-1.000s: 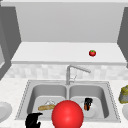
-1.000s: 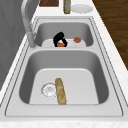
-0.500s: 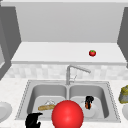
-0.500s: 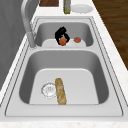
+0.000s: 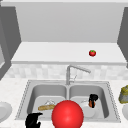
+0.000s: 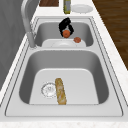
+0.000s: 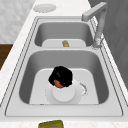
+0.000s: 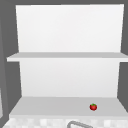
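Now | right hand [image 5: 93, 99] over right basin, fingers curled on small orange ball [image 6: 66, 33], above white plate [image 7: 63, 93] | ball: light, smooth, prob slippery, pinch at middle | left hand [image 5: 33, 120] idle, front rim, fingers look curled.

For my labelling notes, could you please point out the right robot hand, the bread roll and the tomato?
right robot hand [image 5: 93, 98]: front view, on its back.
bread roll [image 6: 60, 91]: left side view, mid-length.
tomato [image 8: 93, 107]: upper view, centre of its red body.
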### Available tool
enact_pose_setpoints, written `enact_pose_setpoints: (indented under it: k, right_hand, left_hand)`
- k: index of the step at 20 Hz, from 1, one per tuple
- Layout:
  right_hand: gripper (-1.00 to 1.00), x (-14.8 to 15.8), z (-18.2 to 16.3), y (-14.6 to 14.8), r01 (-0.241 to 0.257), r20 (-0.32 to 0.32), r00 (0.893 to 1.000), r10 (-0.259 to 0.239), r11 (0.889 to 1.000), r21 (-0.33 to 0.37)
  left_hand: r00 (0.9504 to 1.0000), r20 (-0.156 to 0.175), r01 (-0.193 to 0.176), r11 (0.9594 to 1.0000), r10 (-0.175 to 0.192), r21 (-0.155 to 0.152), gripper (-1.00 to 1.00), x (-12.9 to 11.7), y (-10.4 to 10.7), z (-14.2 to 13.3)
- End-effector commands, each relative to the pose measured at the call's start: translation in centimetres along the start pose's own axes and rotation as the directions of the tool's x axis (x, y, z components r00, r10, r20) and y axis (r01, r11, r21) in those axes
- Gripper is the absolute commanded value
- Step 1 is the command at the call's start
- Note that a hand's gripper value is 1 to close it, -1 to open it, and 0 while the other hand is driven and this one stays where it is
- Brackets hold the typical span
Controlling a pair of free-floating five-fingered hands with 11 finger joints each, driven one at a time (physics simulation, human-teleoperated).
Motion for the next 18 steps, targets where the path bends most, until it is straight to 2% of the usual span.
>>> enact_pose_setpoints:
  k: [1, 16, 18]
  right_hand:
    - [1.00, -1.4, 1.9, -0.7, 0.011, -0.003, 1.000, -0.011, 0.999, -0.032]
    - [1.00, -6.5, 10.2, -4.5, -0.002, -0.002, 1.000, 0.001, 0.999, -0.034]
    - [1.00, -6.7, 11.0, -5.4, -0.018, -0.018, 1.000, 0.017, 0.999, -0.030]
  left_hand:
    - [1.0000, 0.000, 0.000, 1.0000, 0.000, 0.000, 0.00, 0.0, 0.0, 0.0]
    - [1.0000, 0.000, 0.000, 1.0000, 0.000, 0.000, 0.00, 0.0, 0.0, 0.0]
    - [1.0000, 0.000, 0.000, 1.0000, 0.000, 0.000, 0.00, 0.0, 0.0, 0.0]
